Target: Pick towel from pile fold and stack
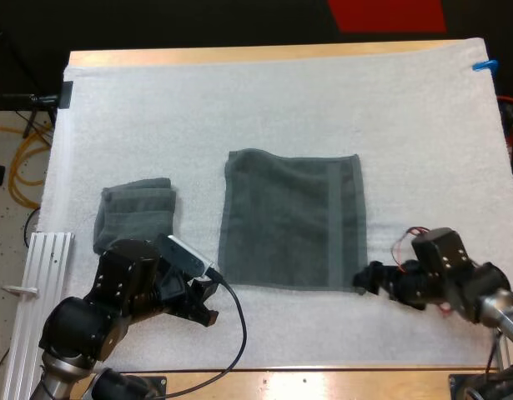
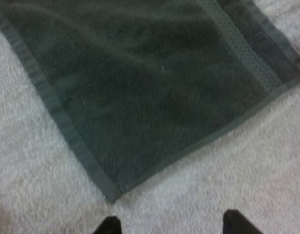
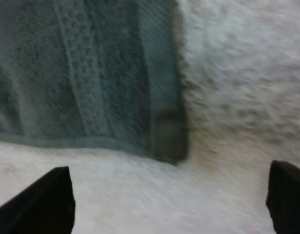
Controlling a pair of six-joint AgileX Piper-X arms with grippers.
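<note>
The wooden table (image 1: 264,55) carries the white mat (image 1: 281,108), and on that mat a spread towel (image 1: 289,221) lies flat, a folded towel (image 1: 135,208) sitting near it, not touching.

High view: bright, even light from above, some glare on the table's bare front edge. The mat (image 1: 281,100) is well exposed. The flat towel (image 1: 289,221) and folded towel (image 1: 135,212) read dark, seams still visible. Soft, short shadows fall on the mat under both arms. Beyond the table's far side it goes black.

Left wrist view: dimmer and soft, mat grain mushy. The left gripper (image 2: 171,222) is a flat black silhouette.

Right wrist view: smeared blur all over, with a grey shadow beside the flat towel's edge. The right gripper (image 3: 169,195) is black, no detail.
</note>
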